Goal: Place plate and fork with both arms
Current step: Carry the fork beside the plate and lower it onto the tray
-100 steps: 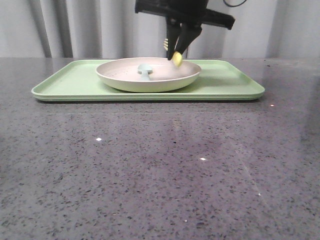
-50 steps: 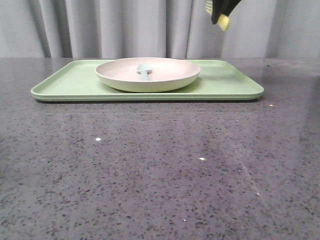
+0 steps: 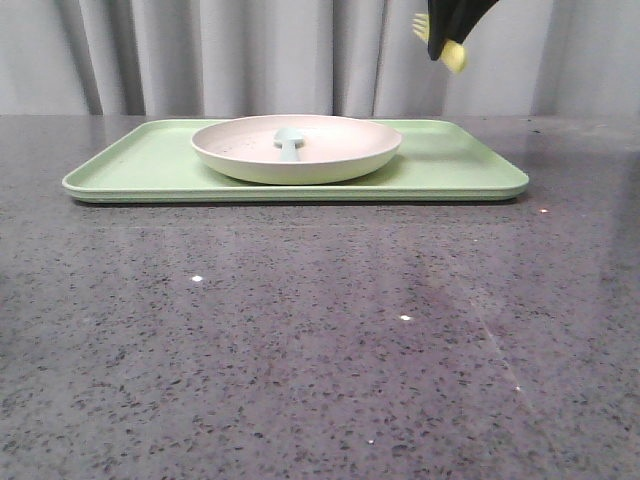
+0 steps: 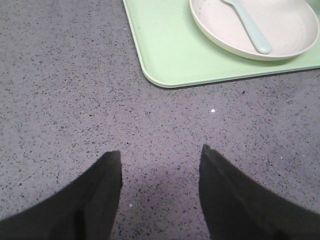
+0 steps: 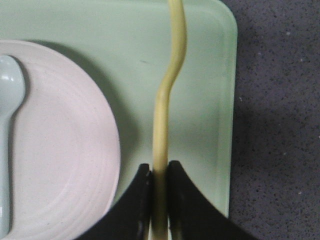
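Note:
The cream-white plate [image 3: 297, 147] rests on the light-green tray [image 3: 150, 165], with a pale blue spoon [image 3: 288, 141] lying in it. High above the tray's right end, my right gripper [image 3: 447, 42] is shut on the pale-yellow fork [image 3: 452, 55]. The right wrist view has the fork's handle [image 5: 162, 125] pinched edge-on between the fingers, over bare tray beside the plate [image 5: 65, 145]. My left gripper [image 4: 160, 167] hangs open over the dark countertop, short of the tray's near corner [image 4: 155, 75], with nothing between its fingers. It does not show in the front view.
A speckled dark stone countertop [image 3: 320, 340] stretches in front of the tray. Grey curtains [image 3: 200, 55] close off the back. The tray's right end [image 3: 470, 160] beside the plate carries nothing.
My right gripper has lifted the fork from the plate's right rim up and to the right, nearly out of the front view's top. Plate and spoon have stayed put.

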Controlling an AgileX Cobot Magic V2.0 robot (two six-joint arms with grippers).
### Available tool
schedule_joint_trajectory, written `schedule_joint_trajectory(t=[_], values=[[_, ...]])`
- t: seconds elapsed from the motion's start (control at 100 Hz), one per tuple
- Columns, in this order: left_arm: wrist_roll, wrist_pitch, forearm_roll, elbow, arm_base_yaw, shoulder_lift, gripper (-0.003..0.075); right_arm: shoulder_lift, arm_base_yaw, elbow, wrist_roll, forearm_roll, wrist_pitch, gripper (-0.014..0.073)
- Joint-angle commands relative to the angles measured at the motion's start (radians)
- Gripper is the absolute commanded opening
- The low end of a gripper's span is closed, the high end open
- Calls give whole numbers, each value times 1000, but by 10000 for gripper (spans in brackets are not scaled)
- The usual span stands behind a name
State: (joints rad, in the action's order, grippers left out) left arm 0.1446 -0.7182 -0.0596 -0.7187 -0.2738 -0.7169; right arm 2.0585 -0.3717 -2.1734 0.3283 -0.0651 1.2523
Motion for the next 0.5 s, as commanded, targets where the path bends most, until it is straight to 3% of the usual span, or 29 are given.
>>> schedule_joint_trajectory(t=[0.0,0.49], values=[[7,62,-8,-29,1,1,356,-44,5,-12,-12,-21,93,21],[7,60,-8,-29,1,1,356,29,5,-10,-13,-17,93,21]])
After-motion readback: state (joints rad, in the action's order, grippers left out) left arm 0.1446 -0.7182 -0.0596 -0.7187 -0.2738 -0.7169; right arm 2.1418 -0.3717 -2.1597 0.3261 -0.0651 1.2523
